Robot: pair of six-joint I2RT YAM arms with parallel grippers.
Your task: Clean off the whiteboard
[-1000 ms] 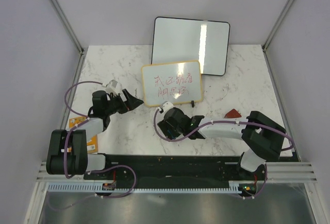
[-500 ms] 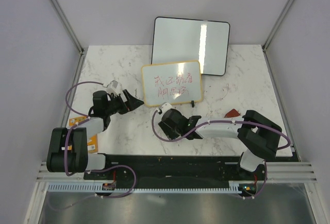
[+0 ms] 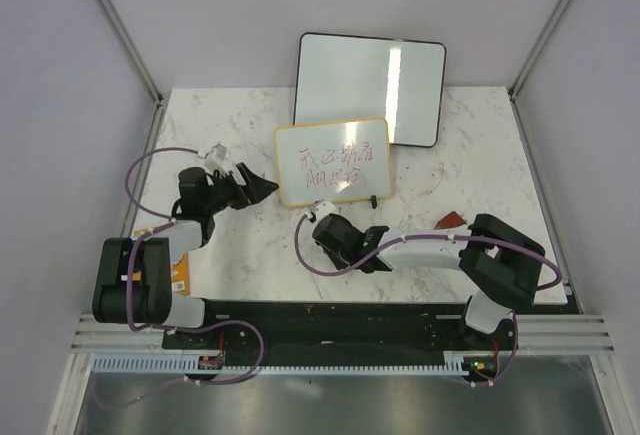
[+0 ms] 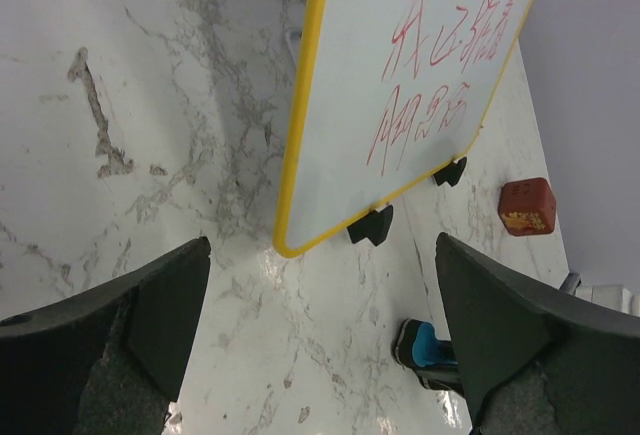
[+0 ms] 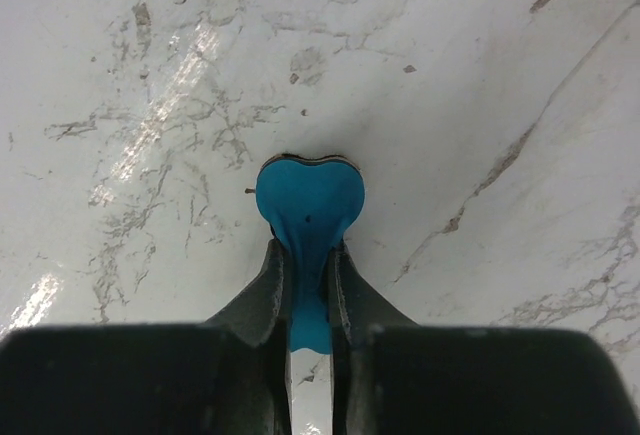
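**Mia:** What is closest to us on the desk (image 3: 250, 245)?

**Ben:** An orange card (image 3: 180, 277). It lies flat by the base of the left arm (image 3: 170, 240), at about 8 o'clock in the top view.

**Mia:** What is the right arm (image 3: 420, 245) doing?

**Ben:** It lies low over the desk and reaches to 9 o'clock. The right jaws are pressed on a blue thing (image 5: 310, 200) and pinch its thin part. The round end of it sits on the desk. It might be an eraser, but I can't tell for sure.

**Mia:** Is anything next to it?

**Ben:** A small red block (image 3: 452, 220) sits at 3 o'clock from the right jaws, well apart from them.

**Mia:** And the left jaws?

**Ben:** They are spread wide with nothing in them. They point at the whiteboard (image 3: 333, 162) from its 9 o'clock side, near its edge but not touching.

**Mia:** Where is the whiteboard?

**Ben:** In the middle of the desk, at 12 o'clock from the right jaws. It stands on two black feet (image 4: 370, 225). It has a yellow frame and red marks (image 4: 440, 65) on it.

**Mia:** What is farthest away?

**Ben:** A big board (image 3: 370, 88) with a black frame. It leans at the back, at 1 o'clock from the whiteboard.
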